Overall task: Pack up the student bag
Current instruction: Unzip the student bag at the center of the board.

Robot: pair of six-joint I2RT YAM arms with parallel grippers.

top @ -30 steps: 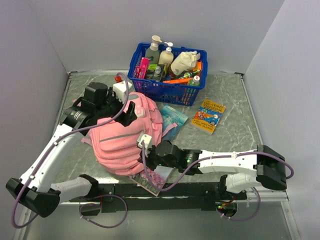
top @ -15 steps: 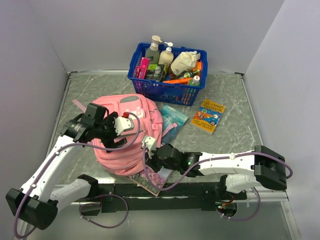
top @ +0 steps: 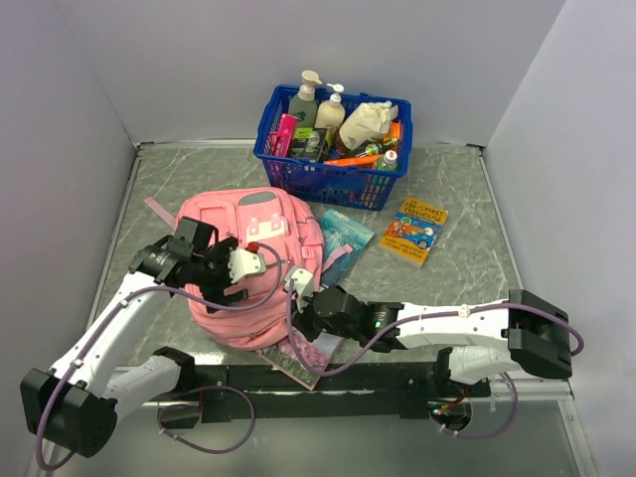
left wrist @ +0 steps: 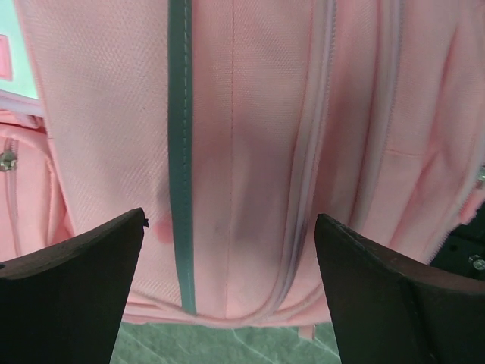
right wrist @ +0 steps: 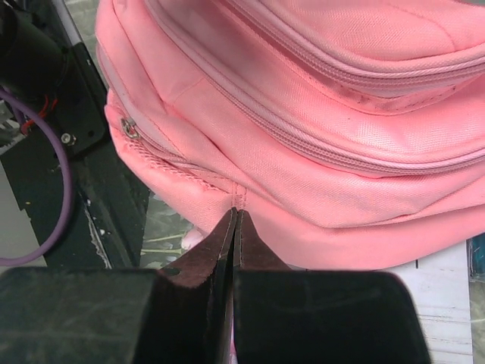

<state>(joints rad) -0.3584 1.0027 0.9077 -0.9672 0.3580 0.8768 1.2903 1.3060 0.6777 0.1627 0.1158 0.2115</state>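
The student bag (top: 260, 245), a soft pink backpack with a grey-white patch near its top, lies flat on the table left of centre. My left gripper (top: 224, 281) hovers over the bag's left side, open. In the left wrist view its jaws (left wrist: 229, 220) stand wide apart with nothing between them. Past them are the bag's pink front (left wrist: 250, 136), a grey stripe and a zip. My right gripper (top: 298, 295) is shut at the bag's near right edge. In the right wrist view its tips (right wrist: 236, 212) press against a bottom seam of the bag (right wrist: 318, 152). No fabric shows between them.
A blue basket (top: 328, 171) of bottles stands at the back. A small blue pencil case (top: 345, 232) lies by the bag's right side, a colourful book (top: 414, 231) further right. A floral notebook (top: 303, 358) pokes out under the bag at the near edge. A pink strap (top: 157, 211) trails left.
My left gripper opened, left the bag's top and drew back toward the near left, uncovering the patch. The bag settled flatter. The right gripper barely moved.
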